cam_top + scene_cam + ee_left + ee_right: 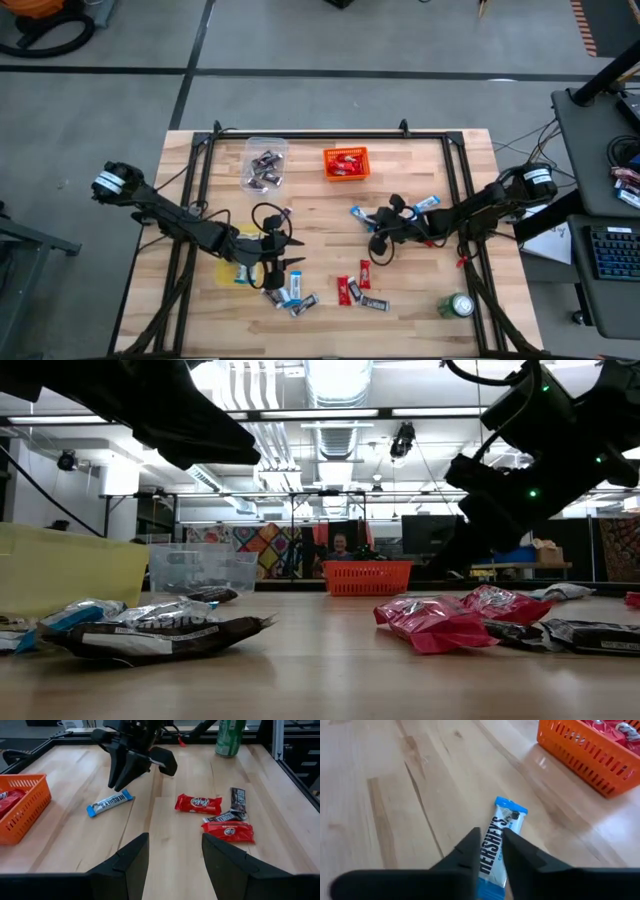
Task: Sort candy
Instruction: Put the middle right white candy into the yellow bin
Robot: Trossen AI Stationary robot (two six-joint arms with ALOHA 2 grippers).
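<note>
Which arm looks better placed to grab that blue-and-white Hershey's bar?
Probably the right: the right gripper straddles the Hershey's bar, while the left gripper hangs open farther off.

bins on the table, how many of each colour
orange bin: 1
clear bin: 1
yellow bin: 1
total: 3
</note>
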